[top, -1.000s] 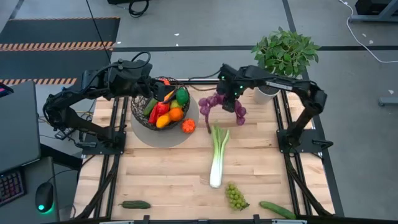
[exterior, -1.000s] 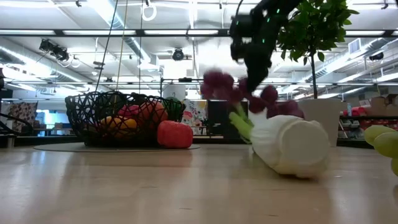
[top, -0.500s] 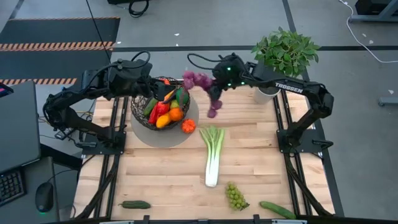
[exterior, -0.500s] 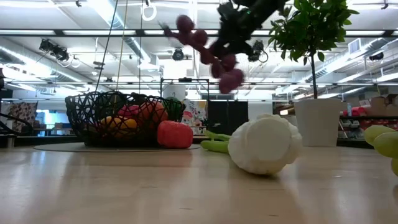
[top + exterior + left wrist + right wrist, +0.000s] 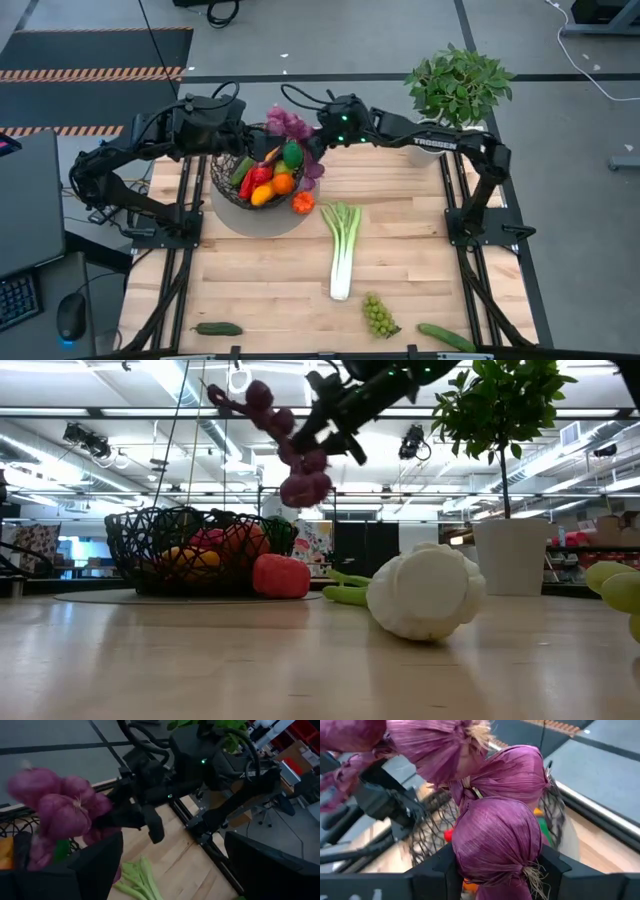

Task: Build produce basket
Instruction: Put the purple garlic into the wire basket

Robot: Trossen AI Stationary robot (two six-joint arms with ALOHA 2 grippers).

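The basket sits on a round grey mat at the far left of the wooden surface. It holds an orange, a lemon, a red pepper, a green fruit and a dark cucumber. A small red-orange fruit lies on the mat just outside the basket's rim.

The right gripper hangs above the basket's right edge, its fingers clenched on a string of purple bulbs that dangles in the air over the rim; in the low view the bulbs hang clear above the basket.

The left gripper is at the basket's far left rim, and its fingers are spread wide.

On the surface, the leek lies near the middle, the green grapes lie near its white end, and two cucumbers rest along the near edge. A potted plant stands at the far right.
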